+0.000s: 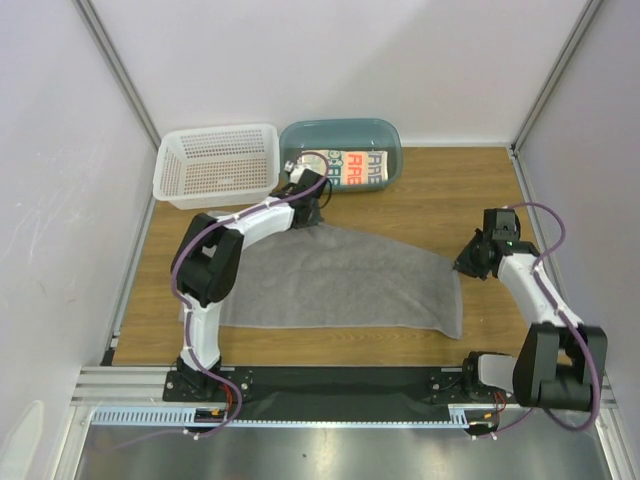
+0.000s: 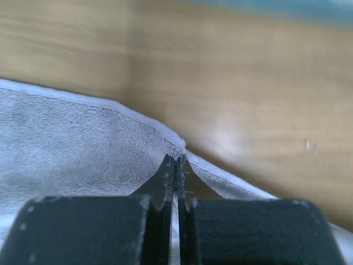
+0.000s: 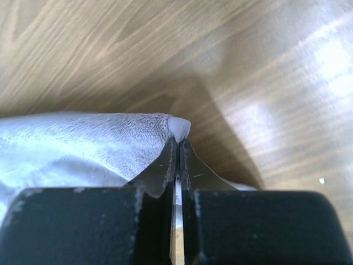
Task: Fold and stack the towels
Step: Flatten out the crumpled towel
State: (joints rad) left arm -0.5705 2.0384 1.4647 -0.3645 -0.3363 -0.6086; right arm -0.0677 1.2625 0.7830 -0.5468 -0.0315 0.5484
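The large grey towel (image 1: 340, 285) lies spread on the wooden table. My left gripper (image 1: 306, 213) is shut on its far edge. My right gripper (image 1: 466, 262) is shut on its far right corner (image 3: 179, 127). The white towel with red, blue and black letters (image 1: 362, 170) lies inside the teal tub (image 1: 340, 135) at the back. It runs on in the tub, behind my left wrist.
A white lattice basket (image 1: 217, 166) stands at the back left, next to the teal tub. Bare wooden table (image 1: 450, 205) lies between the tub and the grey towel. Grey walls enclose the table on three sides.
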